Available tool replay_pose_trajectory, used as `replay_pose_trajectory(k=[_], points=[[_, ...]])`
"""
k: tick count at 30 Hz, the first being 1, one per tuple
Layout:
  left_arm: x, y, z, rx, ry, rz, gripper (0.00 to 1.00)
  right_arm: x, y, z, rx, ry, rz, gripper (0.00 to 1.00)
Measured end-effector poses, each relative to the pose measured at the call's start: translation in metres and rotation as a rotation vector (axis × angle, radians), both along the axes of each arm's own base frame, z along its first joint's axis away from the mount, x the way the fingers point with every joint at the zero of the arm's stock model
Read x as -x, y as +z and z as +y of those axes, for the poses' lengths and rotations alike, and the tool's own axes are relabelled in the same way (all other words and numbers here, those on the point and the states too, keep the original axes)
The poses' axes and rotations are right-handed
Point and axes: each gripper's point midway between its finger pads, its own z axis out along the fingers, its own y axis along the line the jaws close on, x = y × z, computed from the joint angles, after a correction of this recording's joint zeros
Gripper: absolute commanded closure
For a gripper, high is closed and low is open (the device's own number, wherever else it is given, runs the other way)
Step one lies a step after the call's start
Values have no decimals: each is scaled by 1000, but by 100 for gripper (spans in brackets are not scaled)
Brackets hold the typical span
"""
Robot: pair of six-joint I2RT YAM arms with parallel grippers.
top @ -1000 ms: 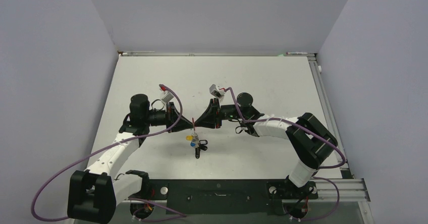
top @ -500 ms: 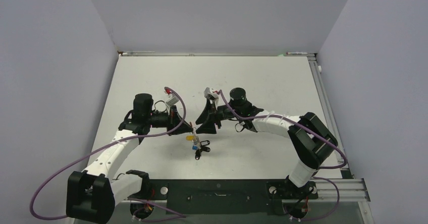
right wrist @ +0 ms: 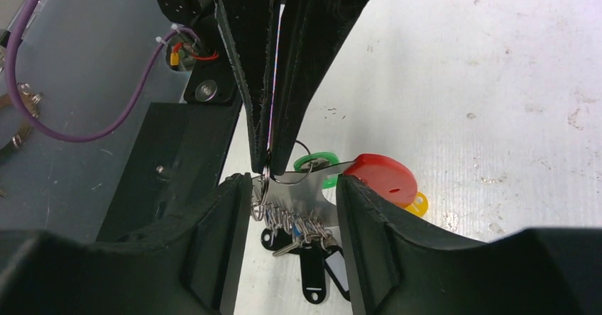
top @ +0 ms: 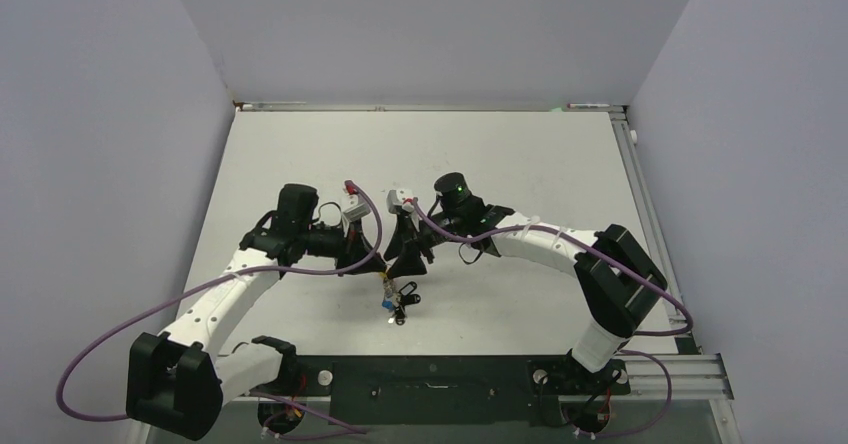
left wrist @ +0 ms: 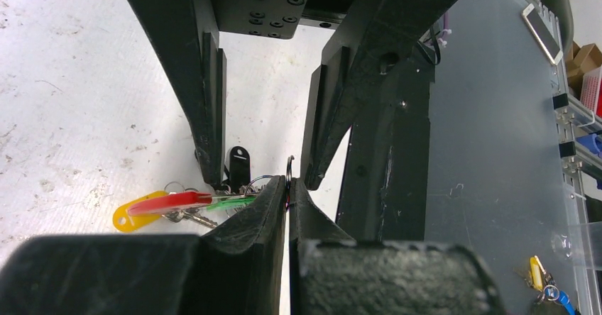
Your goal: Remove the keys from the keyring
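green, yellow, black keys (right wrist: 305, 231)

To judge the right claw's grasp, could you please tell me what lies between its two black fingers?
In the right wrist view: the thin silver wire keyring, pinched by the shut left claw, and a cluster of small metal keys.

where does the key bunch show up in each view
Top external: key bunch at centre, just below where both grippers meet.
Left wrist: key bunch low, left of centre, beside the shut jaws.
Right wrist: key bunch bottom centre, between the open jaws.
Shared landmark: left gripper, jaws shut on the keyring.
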Motion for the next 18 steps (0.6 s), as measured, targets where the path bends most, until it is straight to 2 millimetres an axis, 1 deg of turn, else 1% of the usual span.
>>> replay_pose_trajectory(k=[5,8,11,14,16,18], points=[[-1,0,1,-10,-5,-14,100,3,-3,-2,20,17,-9,65],[-2,0,1,-16,-6,-17,100,3,-4,-3,28,22,-14,66],[-3,-1,0,-22,-10,-22,100,4,-3,-3,33,26,-13,62],[-4,-2,-1,-29,-13,-21,100,5,-1,-2,35,32,-17,61],[-5,-1,-2,-32,-12,-23,100,5,0,-2,35,34,-19,64],[-6,-1,-2,-33,-12,-27,100,5,1,-1,34,36,-23,70]])
